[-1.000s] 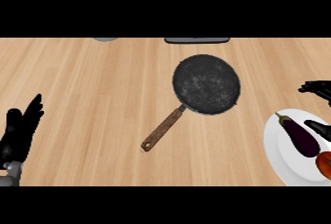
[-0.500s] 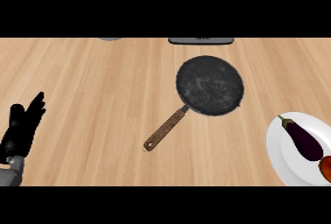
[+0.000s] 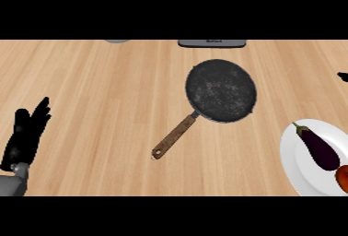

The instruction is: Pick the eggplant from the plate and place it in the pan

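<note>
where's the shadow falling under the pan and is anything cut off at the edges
Head view: the pan casts only a thin dark edge along its lower rim and handle; the plate and a red item are cropped at the right edge, and only a sliver of the right hand shows.

the whole view is filled by a light wooden counter top (image 3: 102,83), seen steeply from above. the grain is laid in long bands running from near to far, pale tan with slightly darker streaks. lighting is even and soft; only faint shadows are cast on the wood. at the far edge, a dark grey flat object (image 3: 211,43) is cut off by the view's upper limit, and a smaller grey rounded object (image 3: 117,40) is seen to its left. no wall, floor or window is shown.
</note>
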